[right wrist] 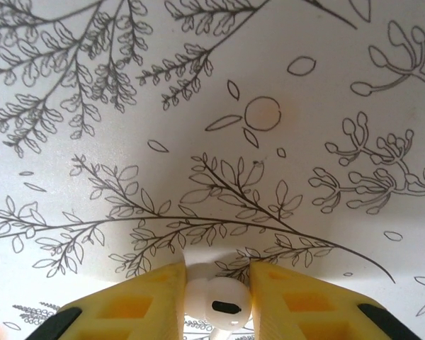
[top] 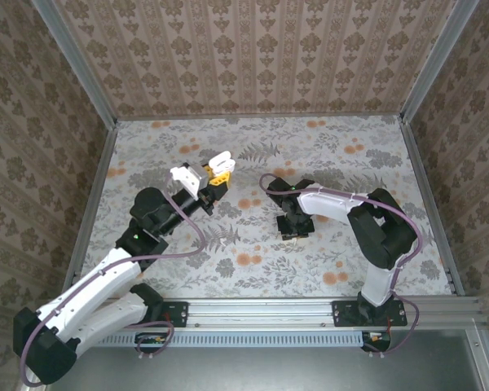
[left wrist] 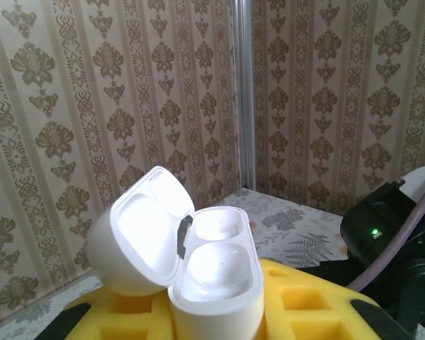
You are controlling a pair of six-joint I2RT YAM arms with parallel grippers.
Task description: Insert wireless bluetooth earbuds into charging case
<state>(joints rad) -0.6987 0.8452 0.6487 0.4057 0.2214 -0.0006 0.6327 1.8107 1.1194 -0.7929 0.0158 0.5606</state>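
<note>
My left gripper (left wrist: 217, 315) is shut on the base of the white charging case (left wrist: 214, 265) and holds it upright above the table. The lid (left wrist: 138, 237) is swung open to the left, and both wells inside look empty. From above, the case (top: 222, 161) sits at the tip of the left gripper (top: 218, 177), left of centre. My right gripper (top: 292, 230) points down at the table near the middle. Its yellow fingers (right wrist: 138, 304) press on either side of one white earbud (right wrist: 216, 301), which has a dark oval vent facing the camera.
The flowered tablecloth (top: 326, 155) covers the whole work surface. Patterned walls (top: 253, 57) with metal corner posts (left wrist: 242, 92) close in the back and both sides. The right arm's body (left wrist: 389, 241) shows dark at the lower right of the left wrist view.
</note>
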